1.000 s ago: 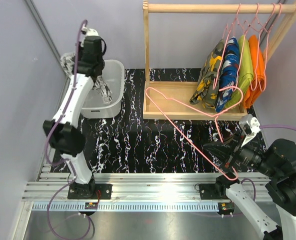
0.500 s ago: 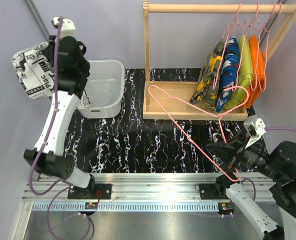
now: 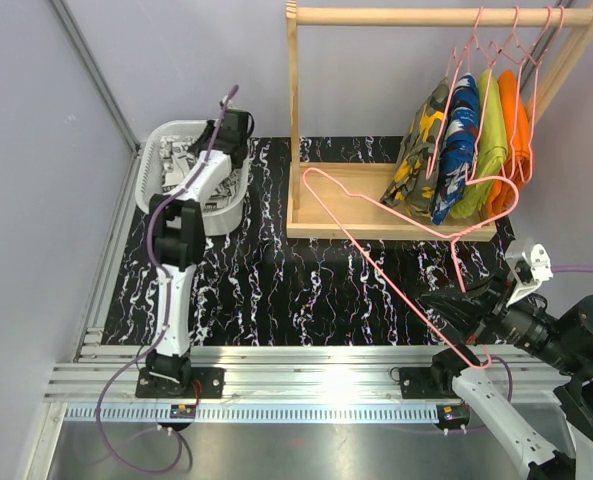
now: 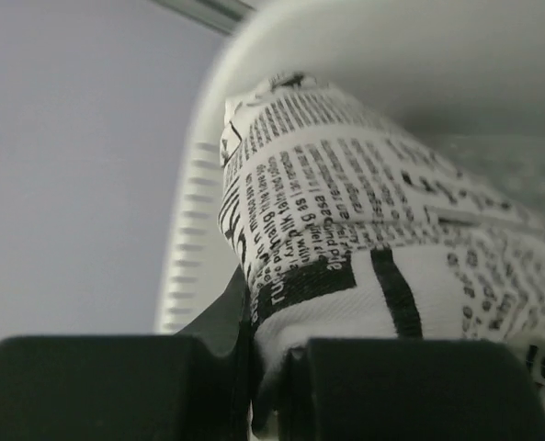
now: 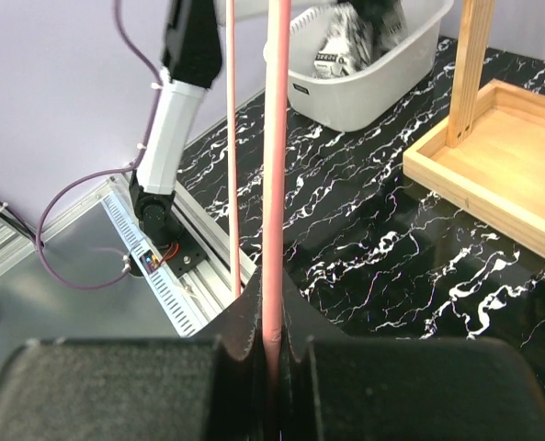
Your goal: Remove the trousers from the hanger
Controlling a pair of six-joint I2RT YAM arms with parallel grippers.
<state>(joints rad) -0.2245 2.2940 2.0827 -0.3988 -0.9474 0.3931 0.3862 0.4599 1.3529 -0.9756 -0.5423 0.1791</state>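
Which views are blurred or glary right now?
Left wrist: the trousers read sharp mid-frame, while the bin rim behind is washed out and blurred. Right wrist: the hanger is soft near the lens, the table crisp. Top: sharp throughout, with glare on the metal rail.

Two thin arms, bolted down on a ridged silver rail (image 3: pixel 306 370). Left arm (image 3: pixel 173 300): white tubes with fat black joints, a flat black base plate (image 3: pixel 181 383) with small screws, and a purple cable (image 3: pixel 99 415) looping out beside it. Right arm (image 3: pixel 501 410): a white tube too, with big round black joints, a small white box (image 3: pixel 529 262) near the end and another purple cable. Left pincer (image 4: pixel 254 367) and right pincer (image 5: pixel 263 367): two black, blocky fingers each, dull and smooth, blurry up close.
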